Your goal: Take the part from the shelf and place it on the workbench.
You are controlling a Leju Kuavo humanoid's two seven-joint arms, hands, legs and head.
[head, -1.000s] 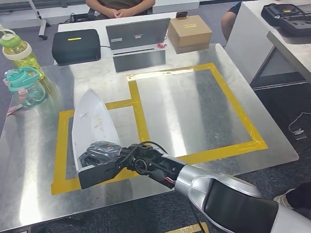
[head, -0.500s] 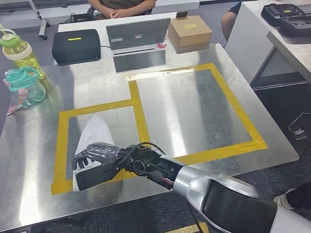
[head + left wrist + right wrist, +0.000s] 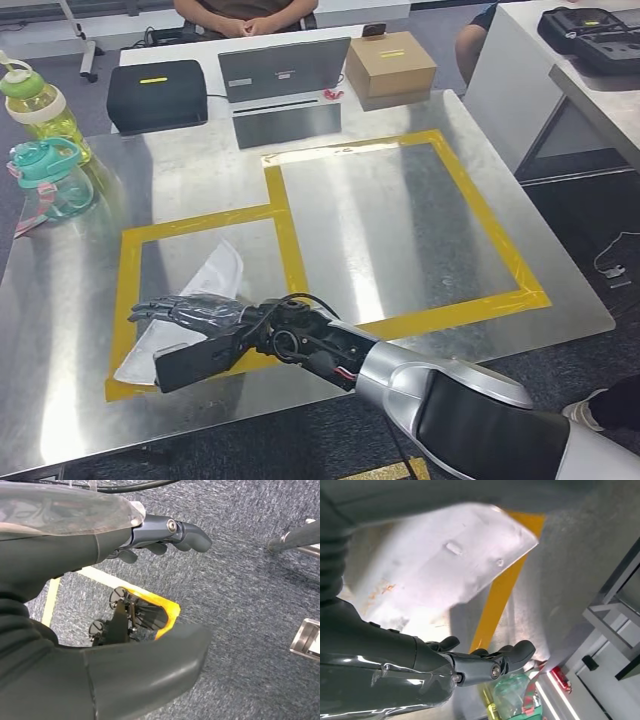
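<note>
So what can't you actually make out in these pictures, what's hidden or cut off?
- Head view: the right hand covers the near end of the white part, so contact between them cannot be told.
- Right wrist view: the white part is blurred, and the hand hides one end.
- Head view: the person behind the table is cut off by the top edge.
- Left wrist view: the left hand hides much of the floor.

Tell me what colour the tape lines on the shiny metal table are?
Yellow. The tape lines show best in the head view.

Lab — tape-marked steel workbench
</note>
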